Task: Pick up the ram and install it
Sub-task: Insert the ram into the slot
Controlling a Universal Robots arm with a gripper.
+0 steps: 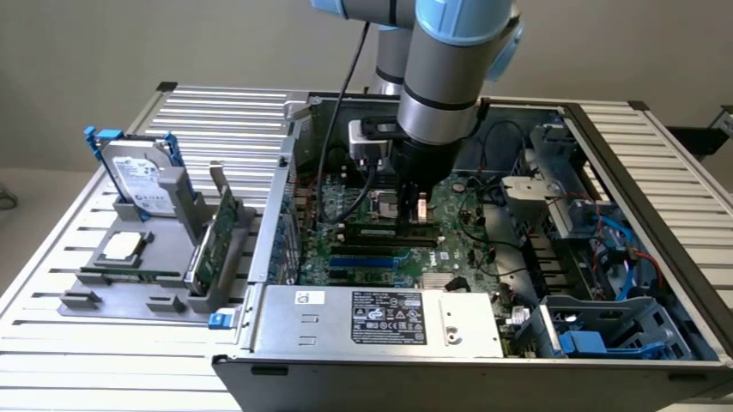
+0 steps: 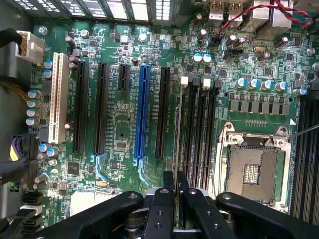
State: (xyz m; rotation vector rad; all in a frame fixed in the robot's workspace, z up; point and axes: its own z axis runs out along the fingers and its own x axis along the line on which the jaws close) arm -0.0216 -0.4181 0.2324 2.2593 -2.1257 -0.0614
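The gripper [image 2: 176, 191] is hanging inside the case [image 1: 273, 240], over the board [image 2: 119, 139]. Its jaws are pressing almost together, pinching the ram [image 2: 177, 134] by its flat faces. The ram is showing edge-on, as a thin line running straight out from between the fingertips. Its long axis is lying parallel to the memory slots [image 2: 199, 134], the black row between the blue slot [image 2: 142, 114] and the socket [image 2: 254, 169]. As far as I can judge, it is lined up over the memory slot nearest the blue one. Whether its lower edge is touching the board, I cannot tell.
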